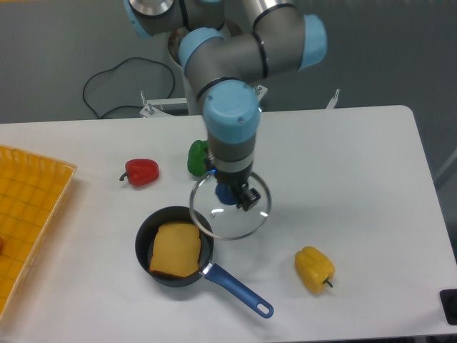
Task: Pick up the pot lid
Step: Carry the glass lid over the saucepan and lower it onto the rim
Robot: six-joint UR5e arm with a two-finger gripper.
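My gripper (230,181) is near the middle of the view, its two fingers shut on the blue knob (226,194) of the pot lid. The clear lid, with its thin silvery rim (250,232), hangs from the fingers, and the table shows through its glass. From this view it lies to the upper right of the black pan (146,234), the left part of its rim close to or overlapping the pan's right edge. Its exact height above the table cannot be told.
Inside the pan is a golden-yellow, bread-like piece (176,250); the blue pan handle (238,288) points lower right. A green pepper (197,158) is partly behind the gripper. Others are a red pepper (141,172), a yellow pepper (314,269) and an orange-yellow crate (32,207) at left.
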